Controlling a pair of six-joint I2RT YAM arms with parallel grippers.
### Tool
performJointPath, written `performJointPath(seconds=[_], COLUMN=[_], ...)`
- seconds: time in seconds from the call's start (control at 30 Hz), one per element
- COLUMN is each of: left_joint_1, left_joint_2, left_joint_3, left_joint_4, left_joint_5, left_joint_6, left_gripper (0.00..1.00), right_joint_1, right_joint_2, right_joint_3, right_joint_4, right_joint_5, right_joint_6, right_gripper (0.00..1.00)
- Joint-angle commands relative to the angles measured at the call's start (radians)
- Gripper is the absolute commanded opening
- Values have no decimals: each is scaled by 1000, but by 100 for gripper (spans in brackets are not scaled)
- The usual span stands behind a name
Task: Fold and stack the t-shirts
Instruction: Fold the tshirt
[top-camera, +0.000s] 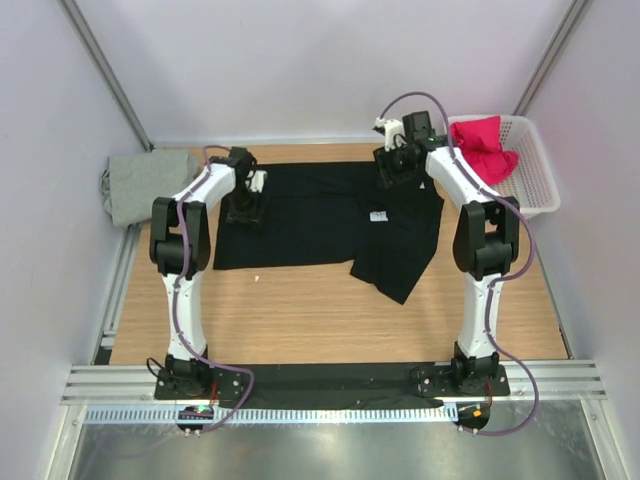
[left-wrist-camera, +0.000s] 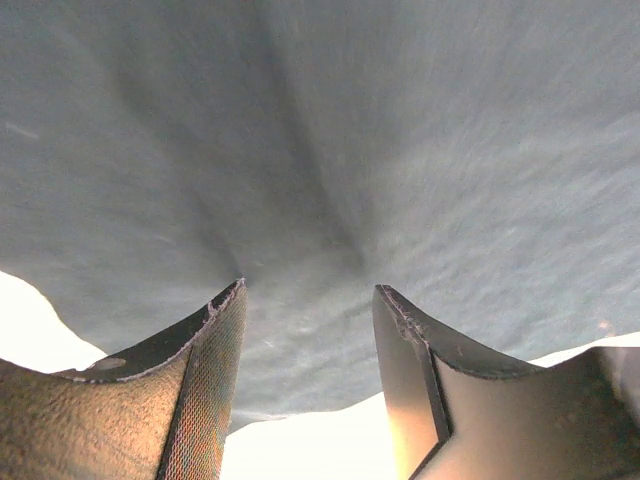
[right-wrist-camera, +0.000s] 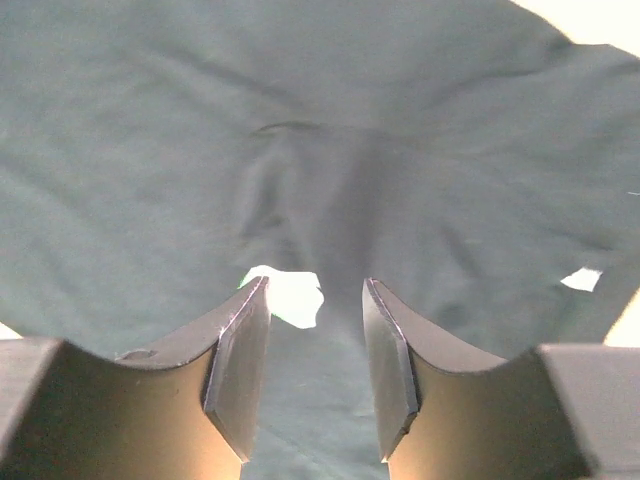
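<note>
The large black t-shirt (top-camera: 320, 215) lies spread on the wooden table, its white chest mark (top-camera: 379, 216) facing up and one sleeve sticking out at the front right. My left gripper (top-camera: 246, 208) is down on the shirt's left part; in the left wrist view (left-wrist-camera: 310, 295) its jaws stand open with dark cloth (left-wrist-camera: 330, 150) between and beyond them. My right gripper (top-camera: 396, 168) is above the shirt's back right part; in the right wrist view (right-wrist-camera: 315, 285) its jaws stand open over the cloth (right-wrist-camera: 320, 120). The grey t-shirt (top-camera: 148, 185) lies folded at the far left. The magenta-red t-shirt (top-camera: 487, 146) lies in the basket.
A white mesh basket (top-camera: 537, 180) stands at the far right by the wall. Walls close the table at the back and on both sides. Bare wood (top-camera: 300, 310) runs along the front of the table. A bright patch (right-wrist-camera: 288, 295) shows by the right gripper's left finger.
</note>
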Motion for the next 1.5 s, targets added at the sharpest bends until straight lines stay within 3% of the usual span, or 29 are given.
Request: performJointPath(seconds=[0.0, 0.93, 1.47], left_joint_1=[3, 3, 3], left_joint_2=[-63, -45, -41], left_joint_3=[-57, -50, -51], left_joint_4=[4, 16, 19], left_joint_5=[63, 48, 46], left_joint_6=[-29, -43, -43], left_gripper=[55, 56, 56], right_joint_1=[33, 102, 118], right_joint_2=[12, 110, 154], right_joint_3=[-1, -55, -6], right_joint_4=[-14, -35, 17], right_joint_5=[-43, -9, 15], right_joint_6=[-18, -42, -21], right_gripper=[48, 48, 41])
